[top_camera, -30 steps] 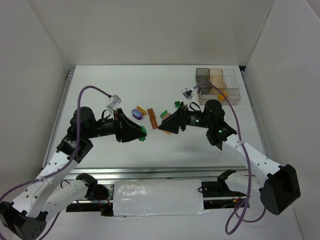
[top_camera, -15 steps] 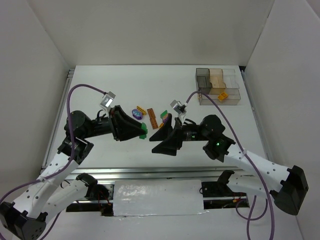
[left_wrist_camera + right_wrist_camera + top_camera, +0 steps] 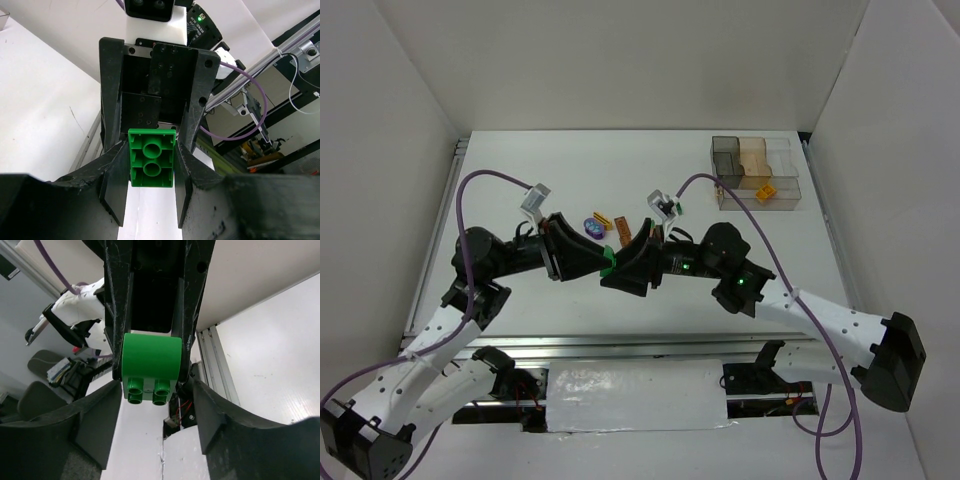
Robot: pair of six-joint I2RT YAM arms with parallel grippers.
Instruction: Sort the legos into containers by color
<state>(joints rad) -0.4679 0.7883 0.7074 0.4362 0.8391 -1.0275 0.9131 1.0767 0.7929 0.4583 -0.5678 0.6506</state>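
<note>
Two grippers meet tip to tip above the middle of the table (image 3: pixel 520 170). The left gripper (image 3: pixel 150 192) is clamped on a green lego (image 3: pixel 151 157), with its fingers (image 3: pixel 116 187) pressing the long sides of the brick, while the right gripper (image 3: pixel 152 422) has its fingers (image 3: pixel 97 422) spread wider than this same brick. Just behind them on the table lie a purple lego (image 3: pixel 592 229), an orange lego (image 3: pixel 603 220) and a brown lego (image 3: pixel 624 236), and the tray (image 3: pixel 724 148) stands at the far right with orange bricks (image 3: pixel 765 192) in a near compartment.
</note>
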